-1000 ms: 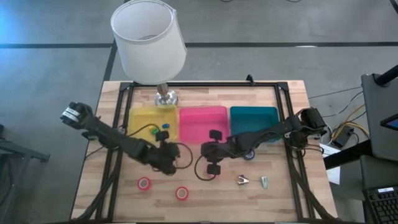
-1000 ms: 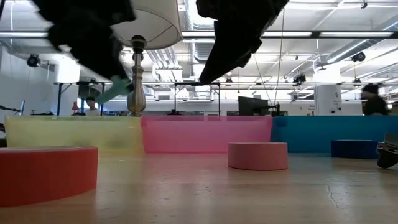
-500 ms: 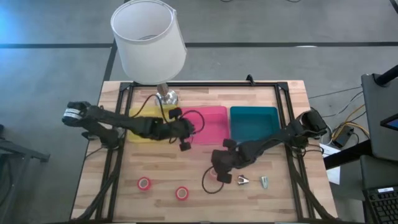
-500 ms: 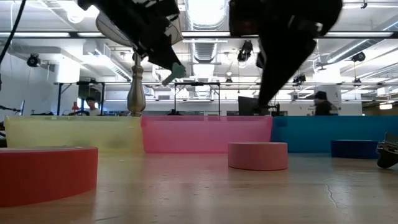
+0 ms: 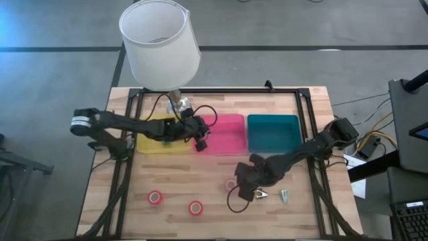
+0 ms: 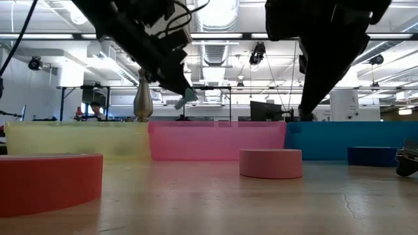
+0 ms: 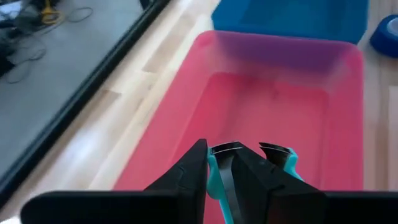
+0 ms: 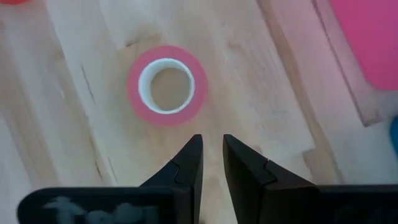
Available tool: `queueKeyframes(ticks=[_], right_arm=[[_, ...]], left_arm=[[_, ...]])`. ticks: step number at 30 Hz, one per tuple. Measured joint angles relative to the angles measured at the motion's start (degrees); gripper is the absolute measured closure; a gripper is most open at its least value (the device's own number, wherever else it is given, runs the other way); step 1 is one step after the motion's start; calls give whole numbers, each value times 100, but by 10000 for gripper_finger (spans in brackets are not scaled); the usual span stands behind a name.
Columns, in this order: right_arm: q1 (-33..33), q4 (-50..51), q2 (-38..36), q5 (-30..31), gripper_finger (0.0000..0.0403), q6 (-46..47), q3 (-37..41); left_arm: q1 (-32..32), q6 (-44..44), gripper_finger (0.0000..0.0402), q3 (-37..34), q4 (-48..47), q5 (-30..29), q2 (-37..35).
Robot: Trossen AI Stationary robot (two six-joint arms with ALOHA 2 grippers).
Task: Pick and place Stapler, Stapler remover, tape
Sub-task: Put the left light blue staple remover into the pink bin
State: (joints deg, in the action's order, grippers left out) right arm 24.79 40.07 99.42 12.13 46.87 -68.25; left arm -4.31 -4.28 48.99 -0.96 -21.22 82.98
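Note:
My left gripper (image 5: 199,140) hangs over the left end of the pink bin (image 5: 224,124), shut on a teal stapler remover (image 7: 216,176) with metal claws. The remover also shows in the low view (image 6: 186,96), above the bin. My right gripper (image 5: 241,189) is low over the table, narrowly open and empty. Its fingertips stop just short of a red tape roll (image 8: 166,86) that lies flat on the wood. Two more red rolls (image 5: 155,197) (image 5: 194,207) lie near the front edge. A blue roll (image 6: 372,155) lies in front of the blue bin (image 5: 273,130). My left gripper pinches one teal half of the remover (image 7: 214,177) between its two fingers. The other teal half (image 7: 290,163) shows past the outer side of one finger. The remover's claws (image 7: 227,148) point forward past the fingertips. It is lifted clear, above the pink bin.
A yellow bin (image 5: 150,127) stands to the left of the pink one. A lamp with a large white shade (image 5: 159,41) stands on the table's far side. A silvery metal piece and a small light-blue object lie beside my right gripper, toward the table's right edge.
My left gripper has carried the teal remover from the table's middle toward the far edge and to the right, ending over the pink bin. My right gripper has moved toward the near edge and down, ending beside the red tape roll.

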Motion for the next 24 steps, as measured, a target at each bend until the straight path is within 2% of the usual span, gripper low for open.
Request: queueKeyframes(ticks=[3, 8, 17, 24], right_arm=[[10, -16, -119, 8, 346, 122, 53], [36, 1, -228, 5, 346, 136, 136], [49, 1, -201, 3, 346, 221, 225], [58, -7, -193, -11, 346, 225, 241]], left_arm=[[-30, -2, 335, -161, 502, 321, 274], [-83, 18, 335, -156, 1012, 365, 893], [-224, -67, 335, 167, 1112, 444, 1858], [-246, 110, 310, 463, 950, 367, 1962]])
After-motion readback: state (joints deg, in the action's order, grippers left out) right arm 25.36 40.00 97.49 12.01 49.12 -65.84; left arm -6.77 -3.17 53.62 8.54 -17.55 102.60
